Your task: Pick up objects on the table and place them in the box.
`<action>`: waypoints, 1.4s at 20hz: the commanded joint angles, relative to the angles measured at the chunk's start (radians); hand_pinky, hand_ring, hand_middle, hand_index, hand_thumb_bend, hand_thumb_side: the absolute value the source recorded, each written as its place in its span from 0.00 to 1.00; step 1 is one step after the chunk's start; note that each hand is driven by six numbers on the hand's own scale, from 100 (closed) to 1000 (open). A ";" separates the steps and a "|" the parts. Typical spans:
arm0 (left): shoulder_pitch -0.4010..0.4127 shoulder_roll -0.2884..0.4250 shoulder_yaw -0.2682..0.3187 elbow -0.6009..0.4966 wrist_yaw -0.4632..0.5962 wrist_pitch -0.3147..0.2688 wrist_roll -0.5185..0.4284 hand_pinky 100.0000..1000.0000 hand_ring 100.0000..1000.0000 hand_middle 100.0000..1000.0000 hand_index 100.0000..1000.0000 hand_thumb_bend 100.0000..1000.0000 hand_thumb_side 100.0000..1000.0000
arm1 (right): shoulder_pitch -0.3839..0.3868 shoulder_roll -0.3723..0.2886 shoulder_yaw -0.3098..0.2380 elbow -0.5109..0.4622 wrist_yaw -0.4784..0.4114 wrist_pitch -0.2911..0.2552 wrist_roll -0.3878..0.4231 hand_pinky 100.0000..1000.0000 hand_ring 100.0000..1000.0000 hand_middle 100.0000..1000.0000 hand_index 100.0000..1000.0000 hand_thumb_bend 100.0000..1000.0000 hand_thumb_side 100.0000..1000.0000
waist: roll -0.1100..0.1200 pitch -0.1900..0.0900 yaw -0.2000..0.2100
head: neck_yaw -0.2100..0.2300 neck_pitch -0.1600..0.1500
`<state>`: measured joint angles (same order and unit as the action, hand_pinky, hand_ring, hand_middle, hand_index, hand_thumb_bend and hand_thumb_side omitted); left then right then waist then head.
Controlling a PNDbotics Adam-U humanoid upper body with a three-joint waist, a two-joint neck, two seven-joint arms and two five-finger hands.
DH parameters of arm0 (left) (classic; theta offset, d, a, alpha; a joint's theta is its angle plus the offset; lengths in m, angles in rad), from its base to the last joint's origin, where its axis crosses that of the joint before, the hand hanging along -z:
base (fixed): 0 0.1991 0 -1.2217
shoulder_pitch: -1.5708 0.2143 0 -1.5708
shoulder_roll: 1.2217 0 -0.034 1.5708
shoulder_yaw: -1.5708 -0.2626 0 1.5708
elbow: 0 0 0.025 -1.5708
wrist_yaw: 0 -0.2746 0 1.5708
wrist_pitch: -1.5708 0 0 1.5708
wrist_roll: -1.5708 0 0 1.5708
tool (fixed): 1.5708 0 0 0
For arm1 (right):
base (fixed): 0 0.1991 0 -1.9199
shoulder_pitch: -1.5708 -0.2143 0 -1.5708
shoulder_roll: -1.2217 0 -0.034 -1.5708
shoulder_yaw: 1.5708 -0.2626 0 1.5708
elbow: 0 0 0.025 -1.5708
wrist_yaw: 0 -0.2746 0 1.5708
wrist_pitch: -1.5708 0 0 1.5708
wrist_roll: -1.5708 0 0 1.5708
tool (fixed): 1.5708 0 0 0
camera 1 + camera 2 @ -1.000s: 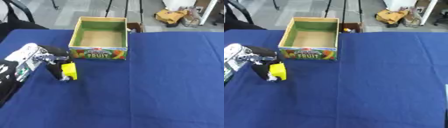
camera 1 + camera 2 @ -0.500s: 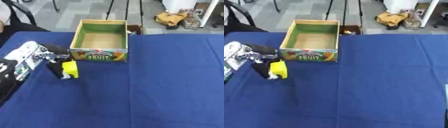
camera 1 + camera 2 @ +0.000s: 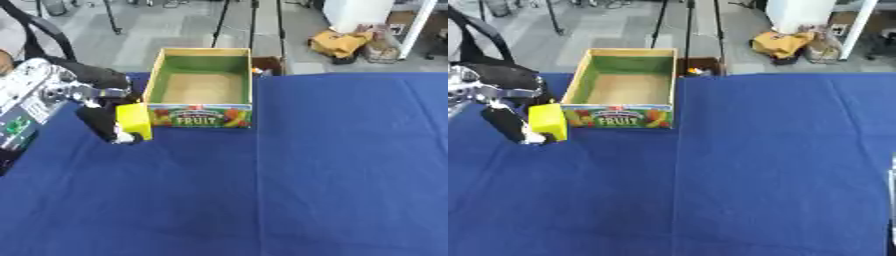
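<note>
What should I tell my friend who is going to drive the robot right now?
Left hand: curled round a yellow block, holding it beside the near left corner of the box.
Right hand: only a thin sliver shows at the right edge of the right eye view; its state cannot be told.
Box: open, with a FRUIT label on its front, standing at the far middle of the blue table. Nothing shows inside it.
Done: the block is grasped.
Left: bring it over the box opening and let it go inside. No other loose object shows on the cloth.
</note>
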<state>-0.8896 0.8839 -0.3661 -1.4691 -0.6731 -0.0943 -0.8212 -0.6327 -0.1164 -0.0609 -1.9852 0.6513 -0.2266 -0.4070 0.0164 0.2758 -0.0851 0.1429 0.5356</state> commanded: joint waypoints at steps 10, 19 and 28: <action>-0.130 0.041 0.081 -0.005 0.019 0.056 0.014 0.41 0.43 0.38 0.57 0.00 0.50 | -0.021 -0.010 0.004 -0.015 0.012 -0.008 -0.002 0.73 0.83 0.59 0.83 0.00 0.90 | 0.017 -0.015 -0.010 | 0.028 -0.033; -0.248 -0.044 0.132 0.149 -0.048 0.061 0.096 0.40 0.42 0.36 0.55 0.00 0.50 | -0.048 -0.022 0.006 -0.015 0.007 -0.011 -0.001 0.73 0.83 0.58 0.83 0.00 0.89 | 0.030 0.034 -0.041 | 0.069 -0.072; -0.302 -0.103 0.182 0.284 -0.135 0.051 0.233 0.39 0.41 0.36 0.55 0.00 0.49 | -0.081 -0.030 0.007 -0.015 -0.007 -0.013 0.006 0.73 0.83 0.57 0.83 0.00 0.89 | 0.036 0.099 -0.076 | 0.114 -0.129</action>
<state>-1.1661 0.7648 -0.2052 -1.1927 -0.7931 -0.0425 -0.6089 -0.6969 -0.1273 -0.0546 -1.9852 0.6485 -0.2379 -0.4040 0.0538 0.3989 -0.1626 0.2484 0.4257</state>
